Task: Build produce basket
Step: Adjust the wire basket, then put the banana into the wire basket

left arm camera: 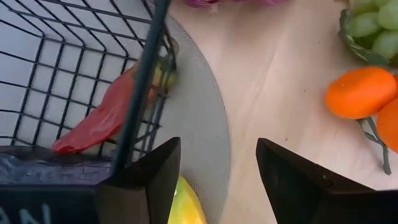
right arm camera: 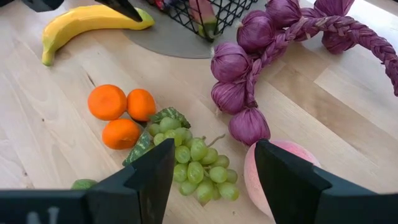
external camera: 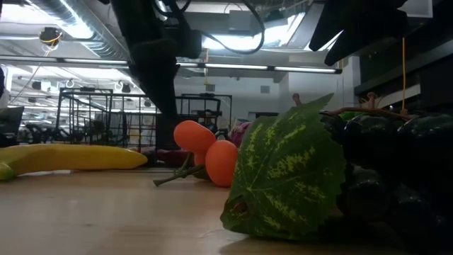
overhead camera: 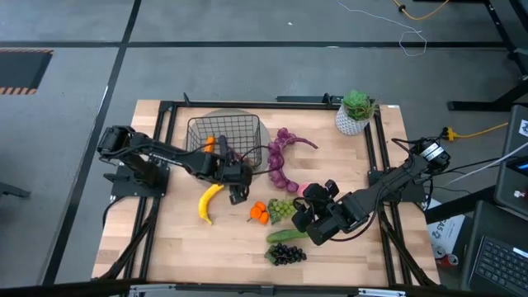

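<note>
The black wire basket [overhead camera: 223,136] stands on a grey round mat [left arm camera: 199,112]; a red chilli [left arm camera: 102,118] lies inside against its wall. My left gripper [left arm camera: 217,180] hovers open just outside the basket's near corner, above the yellow banana [overhead camera: 210,202]. On the wood lie oranges [overhead camera: 260,212], green grapes [right arm camera: 199,162], a pink peach [right arm camera: 273,168], a purple string of bulbs [overhead camera: 285,157], a cucumber [overhead camera: 286,236] and dark grapes [overhead camera: 286,254]. My right gripper [right arm camera: 214,180] stands open above the green grapes and peach.
A white pot with a green plant [overhead camera: 355,111] stands at the table's far right corner. A black frame [overhead camera: 165,157] runs round the table top. Bare wood lies along the near left part of the table [overhead camera: 198,247].
</note>
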